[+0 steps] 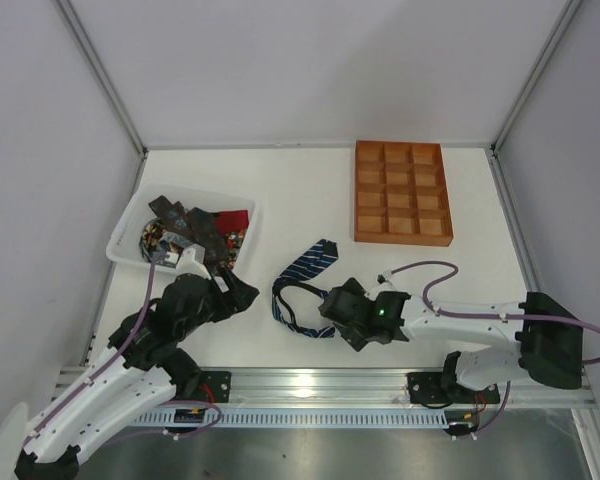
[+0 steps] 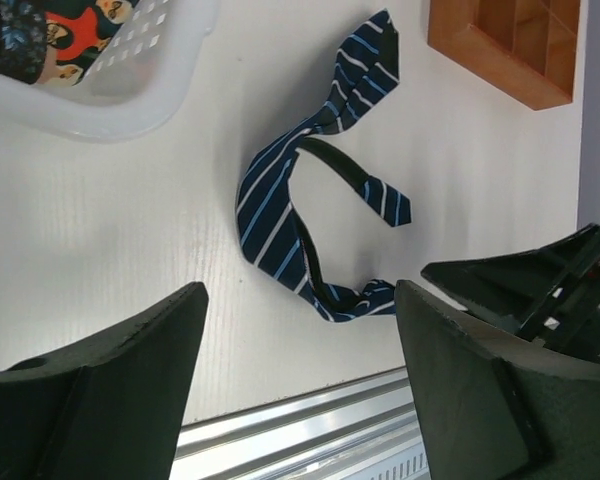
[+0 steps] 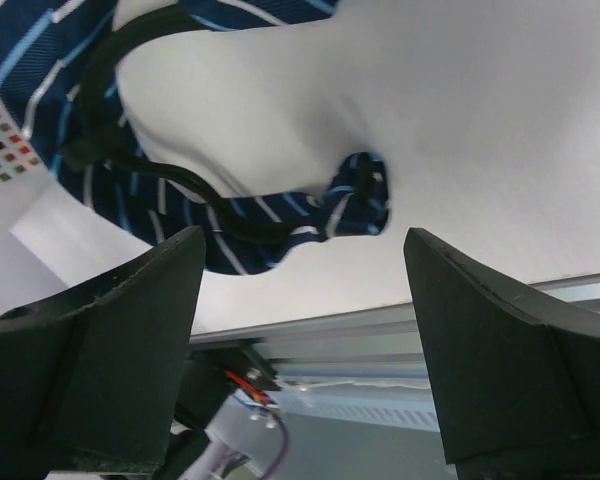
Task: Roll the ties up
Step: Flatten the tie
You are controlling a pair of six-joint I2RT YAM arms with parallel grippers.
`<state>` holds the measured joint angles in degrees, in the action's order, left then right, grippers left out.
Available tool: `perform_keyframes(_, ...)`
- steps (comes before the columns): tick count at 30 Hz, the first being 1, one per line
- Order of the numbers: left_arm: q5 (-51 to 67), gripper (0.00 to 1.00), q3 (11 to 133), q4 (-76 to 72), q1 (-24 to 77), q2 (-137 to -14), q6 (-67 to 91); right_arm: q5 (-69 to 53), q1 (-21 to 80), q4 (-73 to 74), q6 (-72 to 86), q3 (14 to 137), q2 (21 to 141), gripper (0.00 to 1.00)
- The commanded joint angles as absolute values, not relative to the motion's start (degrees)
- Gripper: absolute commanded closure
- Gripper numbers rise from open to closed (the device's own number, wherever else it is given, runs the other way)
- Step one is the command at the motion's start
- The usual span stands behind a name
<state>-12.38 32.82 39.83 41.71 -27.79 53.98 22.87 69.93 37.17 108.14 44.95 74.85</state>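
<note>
A navy tie with light-blue stripes (image 1: pixel 302 283) lies crumpled in a loose loop on the white table, between my two grippers. Its wide pointed end (image 2: pixel 368 52) points toward the tray and its narrow end (image 2: pixel 388 203) curls back over the loop. My left gripper (image 1: pixel 246 296) hovers just left of it, open and empty, with the tie beyond its fingertips (image 2: pixel 300 385). From the right, my right gripper (image 1: pixel 330 312) sits close to the tie's near fold (image 3: pixel 358 200), jaws open with nothing between them (image 3: pixel 305 345). More ties (image 1: pixel 195 232), dark, red and patterned, are heaped in the basket.
The white plastic basket (image 1: pixel 123 228) stands at the left and shows in the left wrist view's corner (image 2: pixel 130 95). An orange-brown compartment tray (image 1: pixel 402 240) sits at the back right. The table's metal front rail (image 1: pixel 320 380) runs on the near side of both grippers.
</note>
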Motion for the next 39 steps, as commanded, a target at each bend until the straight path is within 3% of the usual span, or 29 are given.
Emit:
perform_keyframes(1,-14.7,0.18,35.4,43.6,41.7,-26.6,55.2,28.6,70.4,39.5,116.5,49.3,78.1,0.15)
perform_keyframes(8,-17.8,0.16,40.0,49.7,41.7,-24.8,55.8,32.5,76.3,47.4,123.5,56.1,84.5,0.19)
perform_keyframes(16,-20.7,0.15,44.1,55.7,41.8,-25.9,57.2,32.0,76.8,41.5,126.7,53.2,89.2,0.21)
perform_keyframes(26,-20.7,0.18,44.2,57.0,41.8,-21.5,59.7,36.0,76.1,44.4,129.3,52.7,91.0,0.35)
perform_keyframes(39,-20.9,0.17,46.4,58.4,41.8,-20.4,61.3,34.1,76.2,39.3,131.3,50.8,92.8,0.36)
